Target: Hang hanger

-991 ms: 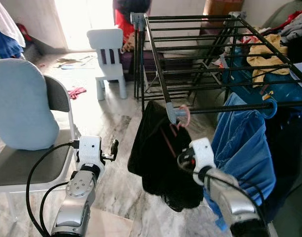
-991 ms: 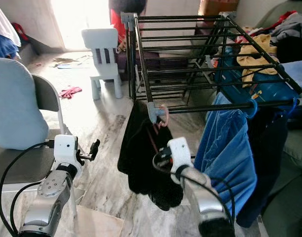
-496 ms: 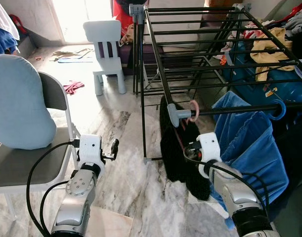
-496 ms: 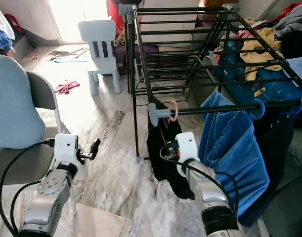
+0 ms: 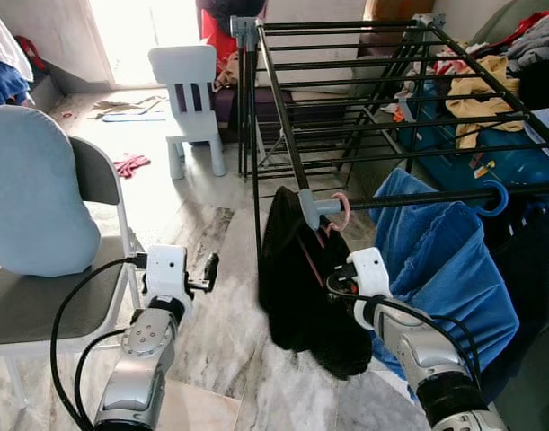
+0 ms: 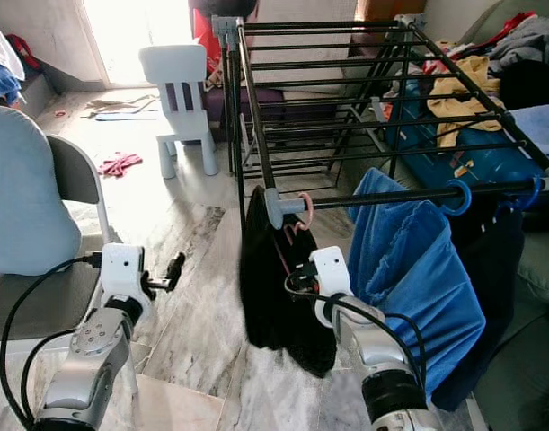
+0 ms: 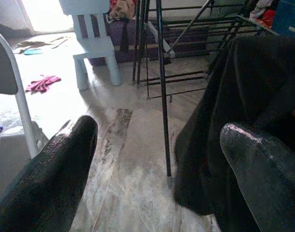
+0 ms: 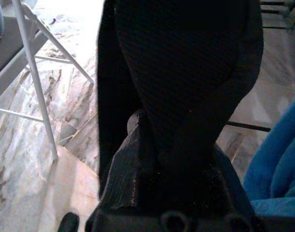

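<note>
Right gripper (image 8: 181, 145) fingers clenched on the black garment (image 5: 296, 269), pressed into its fabric at mid height; the dark cloth covers the fingers in the right wrist view. Garment hangs on a pink hanger (image 5: 342, 212) whose hook sits over the front rail of the black drying rack (image 5: 364, 99), just beside the grey corner joint (image 5: 312, 208). Hanger's thin arm shows reddish against the cloth below the hook. Right arm reaches up from below, white wrist housing touching the garment's right edge.

Blue garment (image 5: 445, 269) hangs on a blue hanger (image 5: 495, 197) further right on the same rail, just beside the black one.

Left gripper (image 5: 208, 269) fingers released, spread wide with nothing between them, held low over the marble floor (image 5: 211, 233), well apart from the rack. Grey folding chair (image 5: 40, 296) with a light blue cushion (image 5: 27, 202) to the left; white child's chair (image 5: 189, 99) behind.
</note>
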Tool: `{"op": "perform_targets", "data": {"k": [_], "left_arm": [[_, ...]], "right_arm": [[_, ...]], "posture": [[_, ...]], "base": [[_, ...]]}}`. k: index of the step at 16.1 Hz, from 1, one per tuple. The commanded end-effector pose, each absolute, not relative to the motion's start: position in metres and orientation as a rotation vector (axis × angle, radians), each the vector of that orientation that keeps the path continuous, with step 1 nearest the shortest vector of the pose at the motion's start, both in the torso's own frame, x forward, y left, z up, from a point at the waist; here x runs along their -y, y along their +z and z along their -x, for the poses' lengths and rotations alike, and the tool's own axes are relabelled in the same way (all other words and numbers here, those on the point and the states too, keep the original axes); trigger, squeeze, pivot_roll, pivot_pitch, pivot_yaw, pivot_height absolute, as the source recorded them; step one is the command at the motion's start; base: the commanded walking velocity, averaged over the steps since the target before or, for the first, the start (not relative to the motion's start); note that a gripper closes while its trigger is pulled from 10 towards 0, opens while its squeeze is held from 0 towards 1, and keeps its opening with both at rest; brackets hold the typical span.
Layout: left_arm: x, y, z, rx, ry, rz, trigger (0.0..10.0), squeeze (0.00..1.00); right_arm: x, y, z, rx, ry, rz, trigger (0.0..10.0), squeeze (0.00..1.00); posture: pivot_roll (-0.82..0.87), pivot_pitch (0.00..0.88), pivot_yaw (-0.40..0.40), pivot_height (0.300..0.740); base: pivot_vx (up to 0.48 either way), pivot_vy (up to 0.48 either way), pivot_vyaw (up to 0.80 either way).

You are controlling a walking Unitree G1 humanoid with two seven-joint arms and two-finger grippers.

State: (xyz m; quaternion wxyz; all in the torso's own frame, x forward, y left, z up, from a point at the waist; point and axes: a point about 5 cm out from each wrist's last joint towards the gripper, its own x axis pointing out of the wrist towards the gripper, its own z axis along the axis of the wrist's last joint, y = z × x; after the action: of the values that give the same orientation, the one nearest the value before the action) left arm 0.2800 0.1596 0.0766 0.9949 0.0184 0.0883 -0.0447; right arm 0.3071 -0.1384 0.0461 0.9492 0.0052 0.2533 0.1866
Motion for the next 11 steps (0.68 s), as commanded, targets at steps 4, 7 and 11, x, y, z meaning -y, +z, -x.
{"op": "perform_targets", "data": {"k": [4, 7, 11], "left_arm": [[-0.158, 0.077, -0.279, -0.187, -0.112, -0.035, 10.0, 0.0], [-0.157, 0.078, -0.279, -0.184, -0.122, -0.033, 10.0, 0.0], [-0.163, 0.083, -0.273, -0.188, -0.103, -0.046, 10.0, 0.0]], "right_arm": [[0.143, 0.054, -0.312, -0.456, 0.346, 0.013, 10.0, 1.0], [0.146, 0.06, -0.309, -0.402, 0.345, 0.011, 10.0, 1.0], [0.155, 0.072, -0.293, -0.302, 0.328, 0.009, 10.0, 1.0]], "posture": [[-0.08, 0.0, 0.006, 0.74], [-0.08, 0.0, 0.007, 0.74], [-0.08, 0.0, 0.005, 0.74]], "base": [[0.0, 0.0, 0.0], [0.0, 0.0, 0.0], [0.0, 0.0, 0.0]]}}
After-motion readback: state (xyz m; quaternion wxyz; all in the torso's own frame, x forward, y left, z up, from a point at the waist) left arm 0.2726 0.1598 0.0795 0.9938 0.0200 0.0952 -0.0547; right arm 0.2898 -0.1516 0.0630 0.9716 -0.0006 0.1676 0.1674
